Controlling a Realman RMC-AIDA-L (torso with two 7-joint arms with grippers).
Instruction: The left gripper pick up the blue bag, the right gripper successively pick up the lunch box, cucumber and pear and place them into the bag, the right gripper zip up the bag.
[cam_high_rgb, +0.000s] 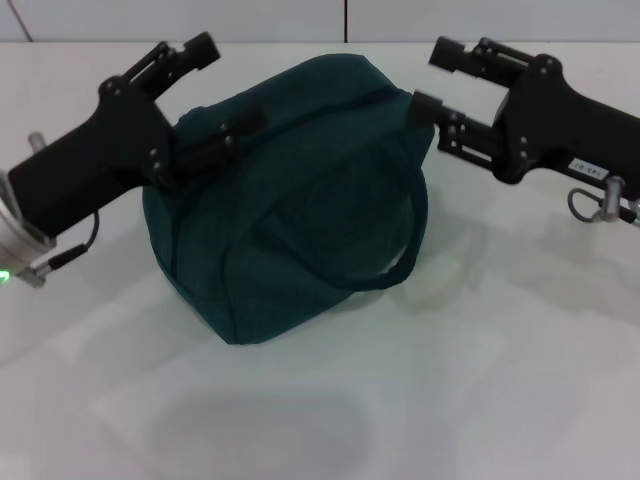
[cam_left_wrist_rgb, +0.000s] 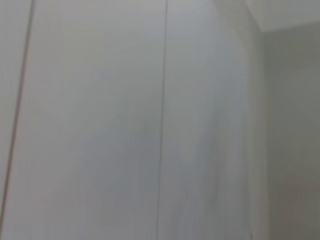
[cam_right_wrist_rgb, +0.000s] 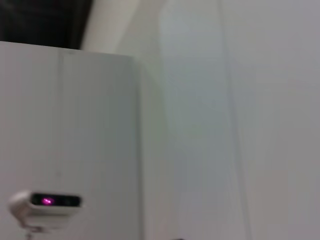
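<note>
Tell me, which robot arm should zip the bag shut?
The right gripper, probably. It sits open at the top corner of the blue bag, while the left gripper is at the other side.

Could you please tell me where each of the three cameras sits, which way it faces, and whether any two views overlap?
Head view: on the robot's head, looking forward and down at the blue bag between the left hand and right hand.
Left wrist view: on the left arm, facing blank white panels; no robot parts show.
Right wrist view: on the right arm, facing white panels and a small lit device.
Shared: both wrist views miss the bag.
</note>
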